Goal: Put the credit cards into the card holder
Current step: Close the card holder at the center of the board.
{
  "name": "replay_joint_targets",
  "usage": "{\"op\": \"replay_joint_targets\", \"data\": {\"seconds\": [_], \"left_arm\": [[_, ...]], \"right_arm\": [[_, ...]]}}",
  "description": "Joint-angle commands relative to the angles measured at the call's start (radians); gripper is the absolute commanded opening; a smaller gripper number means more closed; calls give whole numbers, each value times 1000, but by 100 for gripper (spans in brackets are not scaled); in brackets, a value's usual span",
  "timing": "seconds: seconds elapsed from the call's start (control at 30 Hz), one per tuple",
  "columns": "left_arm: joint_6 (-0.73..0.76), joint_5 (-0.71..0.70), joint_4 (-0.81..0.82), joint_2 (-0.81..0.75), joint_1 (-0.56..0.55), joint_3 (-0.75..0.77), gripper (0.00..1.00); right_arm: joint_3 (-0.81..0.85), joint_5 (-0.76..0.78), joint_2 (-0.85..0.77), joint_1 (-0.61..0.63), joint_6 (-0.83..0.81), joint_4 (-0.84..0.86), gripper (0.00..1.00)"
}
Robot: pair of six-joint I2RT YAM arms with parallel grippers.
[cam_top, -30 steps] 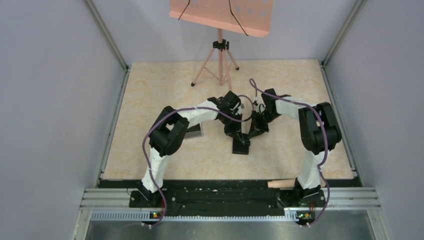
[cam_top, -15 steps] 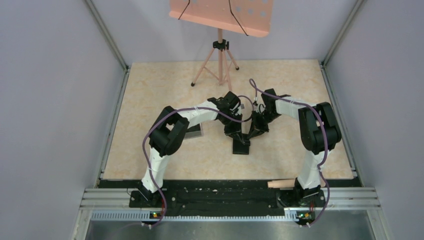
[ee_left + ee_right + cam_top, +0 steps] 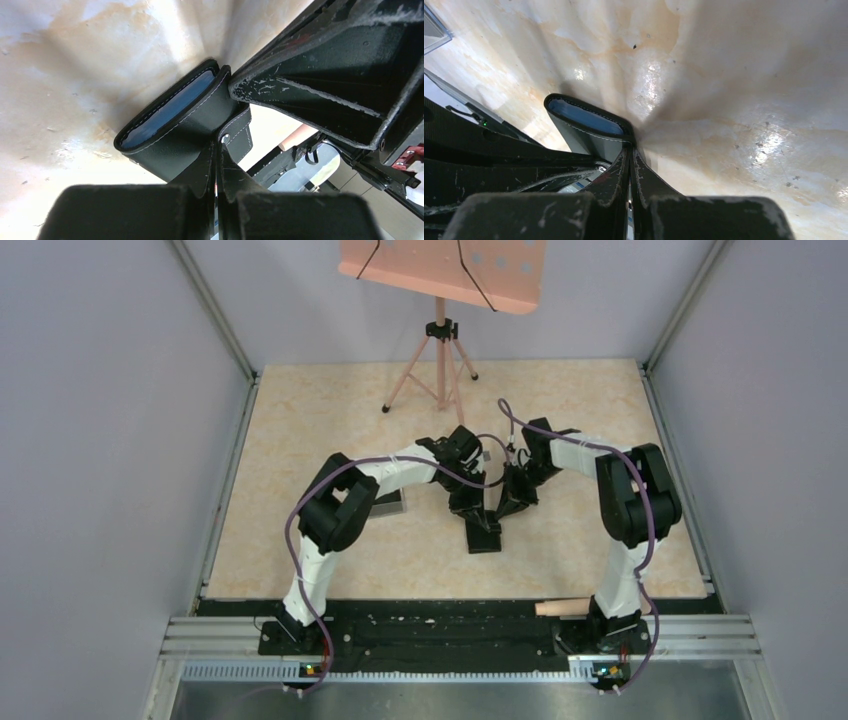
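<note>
At the left of the table [image 3: 300,410], just beside my left arm's elbow, lies a clear plastic box [image 3: 390,503]; its contents cannot be made out. Further back, near the middle, a peach-coloured music stand [image 3: 440,270] rests on its tripod.

Left gripper [image 3: 218,145]: lowered to the tabletop near the centre, fingers pressed together with only a hairline slit between them. Their tips sit against the outer wall of the card holder [image 3: 170,125], right at the snap tab [image 3: 240,132]. Whether any leather is pinched between them I cannot tell.

Card holder: on the table between my two grippers, lying flat. It is black, with pale stitching along the rim. Its mouth gapes slightly, showing a bluish-grey inner face. From overhead it reads as a dark block just nearer the arm bases than both sets of fingers.

Right gripper [image 3: 630,150]: also lowered to the tabletop, directly opposite the left one, fingers drawn together. The tips meet at the corner of the holder's rim, touching it. Whether it has a hold on the rim I cannot confirm.

Near the base of my right arm, a wooden dowel [image 3: 563,607] lies along the table's near edge.
</note>
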Motion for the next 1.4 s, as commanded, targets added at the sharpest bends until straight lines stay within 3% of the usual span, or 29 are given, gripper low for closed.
{"op": "replay_joint_targets", "data": {"seconds": [0.0, 0.53, 0.97, 1.37], "left_arm": [[20, 28, 0, -57, -20, -15, 0], [17, 37, 4, -75, -24, -5, 0], [12, -47, -63, -72, -29, -25, 0], [20, -70, -42, -56, -29, -8, 0]], "right_arm": [[25, 31, 20, 16, -12, 8, 0], [20, 34, 8, 22, -11, 8, 0], [9, 24, -23, 23, -19, 8, 0], [-52, -65, -122, 26, -42, 38, 0]]}}
